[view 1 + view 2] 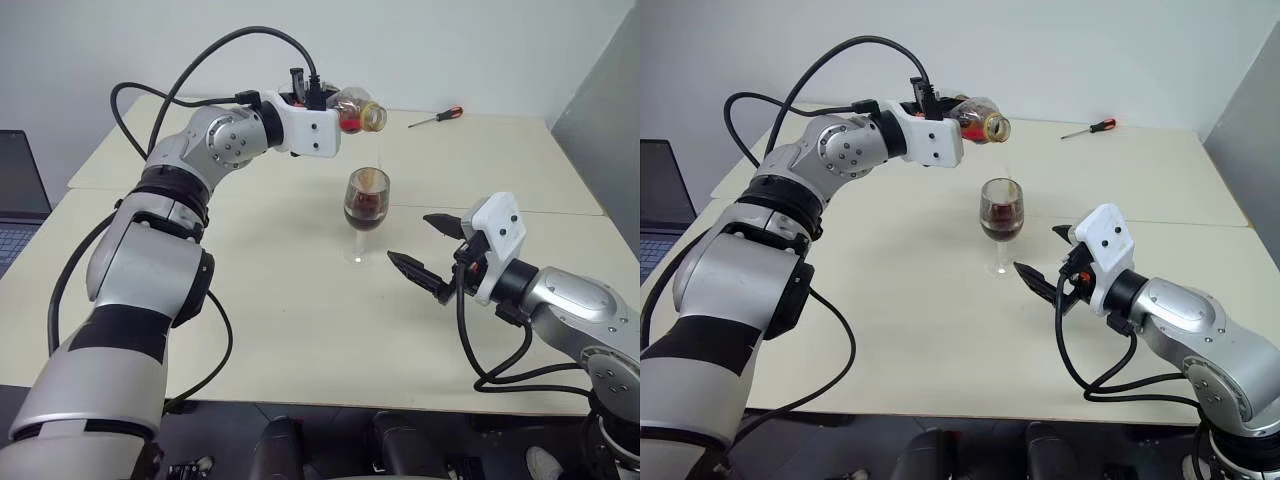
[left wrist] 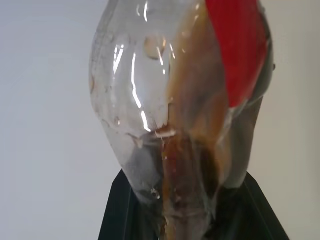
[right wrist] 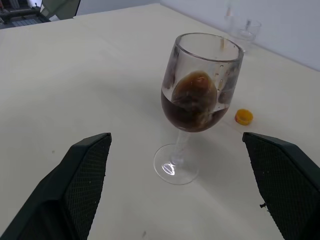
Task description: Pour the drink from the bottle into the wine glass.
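The left tool [image 1: 335, 112] grips the bottle [image 1: 358, 112], tipped on its side above the wine glass [image 1: 366, 212]. The glass stands on the counter [image 1: 300, 320], part full of the drink [image 3: 192, 112]. The right tool [image 1: 430, 250] waits beside it, fingers wide apart.

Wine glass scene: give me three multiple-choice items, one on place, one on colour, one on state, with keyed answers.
1. Where is the clear stemmed wine glass?
A. under the tilted bottle's mouth
B. beside the screwdriver
C. inside the right gripper

2. What colour is the small cap lying on the cream table?
A. blue
B. yellow
C. green

3. How is the right gripper?
A. shut on the stem
B. shut, empty
C. open, empty

Answers: 1 A, the clear round-bellied plastic bottle in the left gripper hangs tipped above the glass. 2 B, it lies past the glass's foot. 3 C, its black fingers stand apart, short of the glass.
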